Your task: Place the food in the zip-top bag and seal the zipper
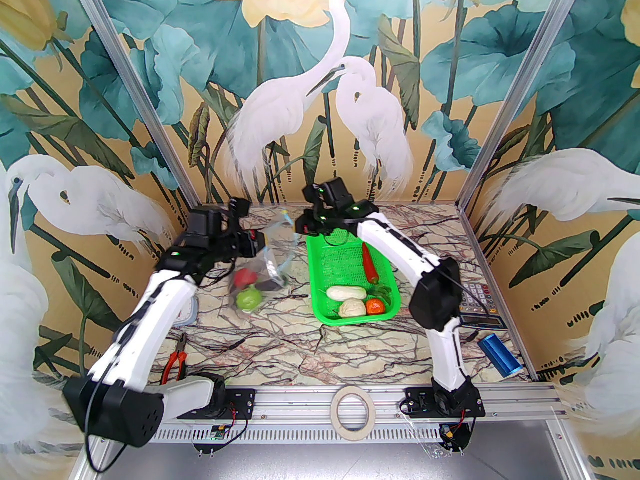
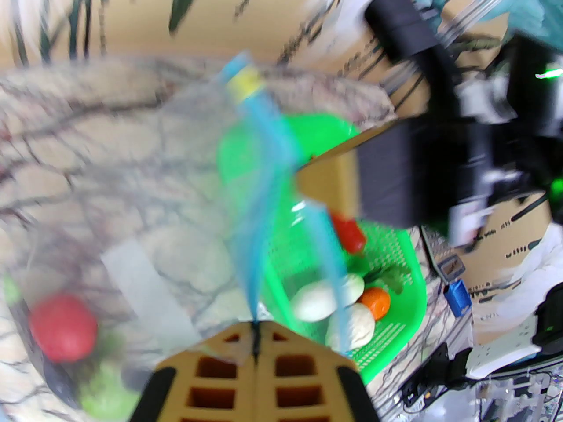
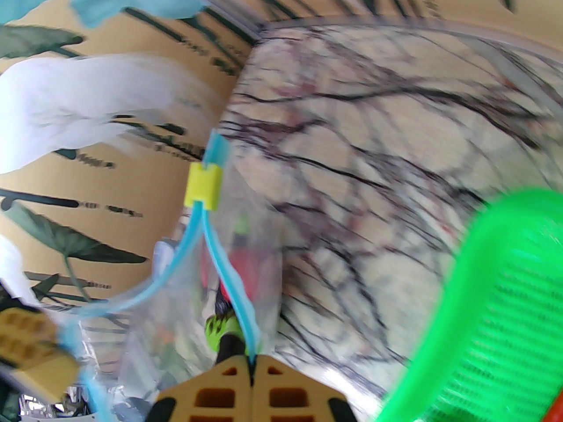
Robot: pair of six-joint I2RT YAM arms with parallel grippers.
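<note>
The clear zip-top bag (image 1: pixel 272 258) hangs open between both grippers above the marble table. My left gripper (image 1: pixel 257 243) (image 2: pixel 255 323) is shut on one side of the light-blue zipper (image 2: pixel 264 121). Pinching the other side of the zipper (image 3: pixel 228 271) is my right gripper (image 1: pixel 300 228) (image 3: pixel 251 361), also shut. A yellow slider (image 3: pixel 203 186) sits at the strip's far end. Inside the bag lie a red tomato (image 1: pixel 243 277) (image 2: pixel 63 328), a green apple (image 1: pixel 249 299) and a dark eggplant (image 1: pixel 270 284). The red chili (image 1: pixel 370 265), white gourd (image 1: pixel 345 293), cabbage (image 1: pixel 352 308), orange (image 1: pixel 376 307) and leafy green (image 1: pixel 382 290) lie elsewhere.
A green mesh basket (image 1: pixel 330 263) to the right of the bag holds the loose food. Pliers (image 1: pixel 175 363) lie front left, and a tape roll (image 1: pixel 354 410) sits on the front rail. A calculator (image 1: pixel 477 303) and a blue cylinder (image 1: pixel 500 353) are on the right.
</note>
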